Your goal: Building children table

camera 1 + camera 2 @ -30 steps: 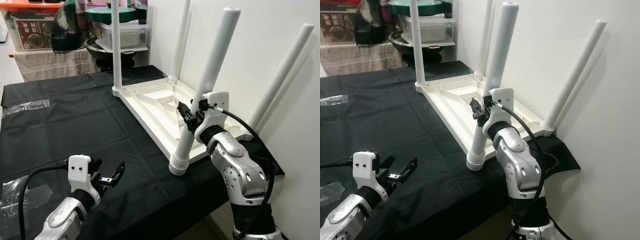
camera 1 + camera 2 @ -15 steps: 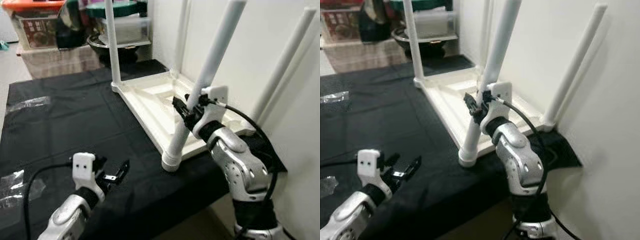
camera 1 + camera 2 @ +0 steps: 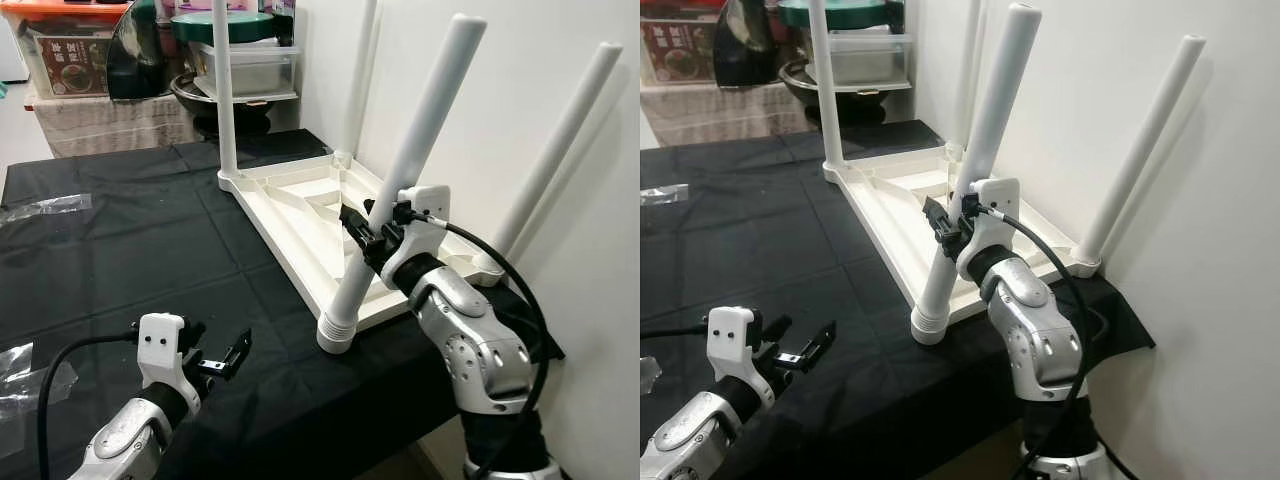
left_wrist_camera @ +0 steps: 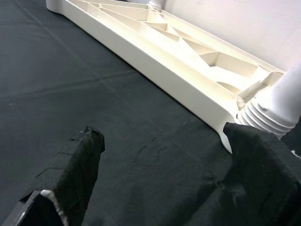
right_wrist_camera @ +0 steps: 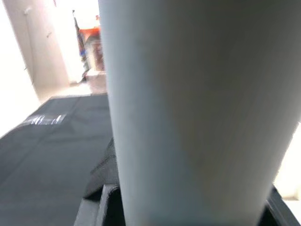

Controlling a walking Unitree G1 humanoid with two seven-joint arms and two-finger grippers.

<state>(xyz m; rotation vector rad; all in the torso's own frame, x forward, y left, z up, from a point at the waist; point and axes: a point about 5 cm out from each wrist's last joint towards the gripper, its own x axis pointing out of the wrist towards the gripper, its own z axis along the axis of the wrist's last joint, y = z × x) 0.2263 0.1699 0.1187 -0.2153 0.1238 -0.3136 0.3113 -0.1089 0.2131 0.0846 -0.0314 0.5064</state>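
A white children's table top (image 3: 300, 215) lies upside down on the black cloth. Three legs stand up from it: a back left leg (image 3: 226, 90), one by the wall corner (image 3: 362, 70) and one leaning on the wall (image 3: 560, 150). The front leg (image 3: 425, 120) tilts to the right, its ribbed foot (image 3: 337, 335) at the top's near corner. My right gripper (image 3: 365, 235) is shut on this leg about a third of the way up; the leg (image 5: 188, 117) looms close in the right wrist view. My left gripper (image 3: 215, 360) hovers open above the cloth at the front left, its fingers (image 4: 80, 160) holding nothing.
Crumpled clear plastic bags (image 3: 45, 208) lie at the cloth's left side. Storage boxes and pots (image 3: 240, 60) are stacked behind the table. A white wall (image 3: 520, 60) closes the right side. The cloth's front edge (image 3: 330, 440) drops off near my arms.
The head view swayed and settled back. The held leg's foot and my right gripper sit slightly further left. The left gripper stays open in about the same place.
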